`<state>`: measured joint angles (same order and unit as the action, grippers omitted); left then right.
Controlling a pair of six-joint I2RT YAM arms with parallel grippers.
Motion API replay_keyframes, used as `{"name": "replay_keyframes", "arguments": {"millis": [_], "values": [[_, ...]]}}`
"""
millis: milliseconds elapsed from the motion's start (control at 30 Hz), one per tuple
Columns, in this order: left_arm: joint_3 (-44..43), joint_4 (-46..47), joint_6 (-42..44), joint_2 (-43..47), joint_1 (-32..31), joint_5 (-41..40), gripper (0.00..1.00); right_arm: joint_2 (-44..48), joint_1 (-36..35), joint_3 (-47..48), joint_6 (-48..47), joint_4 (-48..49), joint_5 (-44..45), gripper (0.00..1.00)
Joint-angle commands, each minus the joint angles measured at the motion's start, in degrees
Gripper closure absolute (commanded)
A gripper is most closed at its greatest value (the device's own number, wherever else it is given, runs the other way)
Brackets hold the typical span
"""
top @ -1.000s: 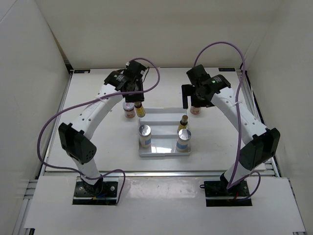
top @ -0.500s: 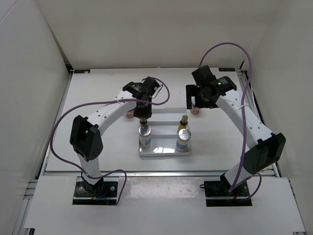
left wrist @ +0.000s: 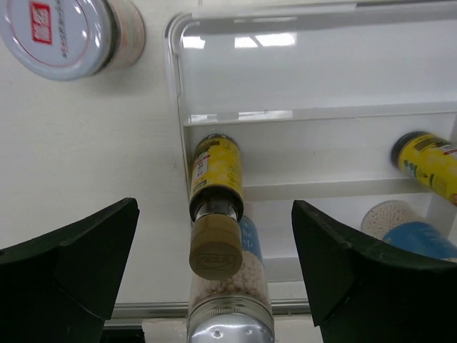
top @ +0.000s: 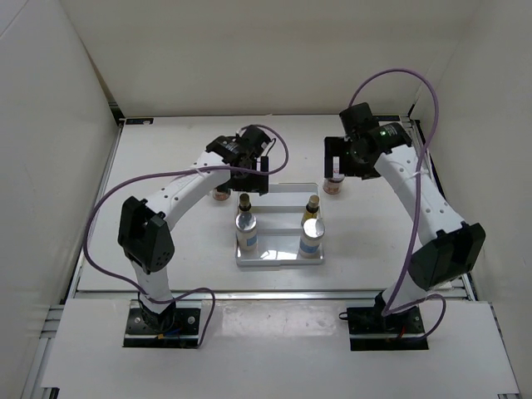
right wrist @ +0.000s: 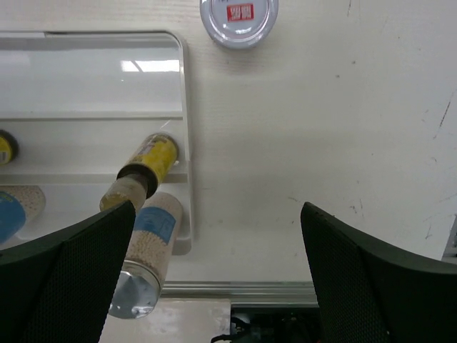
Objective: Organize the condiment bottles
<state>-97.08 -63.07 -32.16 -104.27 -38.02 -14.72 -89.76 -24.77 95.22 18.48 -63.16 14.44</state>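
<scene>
Your left tool [left wrist: 216, 211] hangs wide open and empty above a dark yellow-labelled dropper bottle [left wrist: 216, 177] standing on the middle step of the white stepped plastic tray [left wrist: 307, 78]; your right tool [right wrist: 218, 207] is also wide open, holding nothing; the second dropper [right wrist: 148, 166] shares that step; two white silver-capped bottles [top: 246, 230] stand on the front step; both squat pinkish jars [right wrist: 238, 17] sit on the worktop [right wrist: 321, 128] near the tray's far corners.
</scene>
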Motion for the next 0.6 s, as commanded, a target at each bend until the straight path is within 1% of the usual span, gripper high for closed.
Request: {"name": "replay_keyframes", "arguments": {"millis": [0,33,67,100,133,233,267,300,333,400,467,500,567], "values": [[-6.3,-0.2,3.0,3.3,0.1,-2.9,0.01,-4.1,4.8,5.7,-4.7,1.1,-7.6,0.00],[-7.8,-0.9,3.9,3.8,0.6,-5.3,0.01,-5.7,5.4,7.6,-5.2,0.1,-8.5,0.00],[-11.3,-1.8,5.9,3.8,1.6,-6.3,0.01,-9.1,6.1,9.6,-5.7,-0.8,-8.5,0.00],[-12.7,-2.6,6.9,3.8,2.5,-7.1,0.01,-10.8,6.1,13.6,-6.3,-1.7,-8.5,0.00],[-13.6,-3.2,7.8,4.5,4.4,-7.9,0.01,-13.9,6.7,15.2,-6.3,-2.3,-7.5,0.00],[-14.1,-3.2,11.2,5.2,7.3,-8.6,0.01,-19.6,7.2,19.8,-6.3,-2.9,-7.5,0.00],[-13.6,-3.2,11.9,5.2,9.4,-8.6,0.01,-21.1,7.2,20.8,-6.3,-2.9,-7.5,0.00],[-12.4,-3.2,12.5,5.2,10.6,-8.6,0.01,-23.7,7.2,22.8,-6.3,-2.9,-7.5,0.00],[-11.6,-3.2,13.0,5.2,11.6,-8.6,0.01,-24.8,7.2,22.8,-6.3,-2.9,-8.0,0.00],[-8.1,-3.2,13.0,6.5,14.6,-8.0,0.01,-27.2,7.7,25.0,-5.7,-2.9,-7.2,0.00],[-5.2,-1.0,13.0,8.5,17.2,-6.9,0.01,-30.6,7.7,26.8,-5.2,-2.9,-7.1,0.00],[-2.1,-0.2,13.0,9.3,17.9,-6.4,0.01,-31.7,8.3,26.8,-5.2,-2.9,-7.1,0.00],[0.6,0.4,12.4,11.3,19.2,-4.8,0.01,-34.4,8.9,27.7,-5.2,-3.4,-6.6,0.00]]}}
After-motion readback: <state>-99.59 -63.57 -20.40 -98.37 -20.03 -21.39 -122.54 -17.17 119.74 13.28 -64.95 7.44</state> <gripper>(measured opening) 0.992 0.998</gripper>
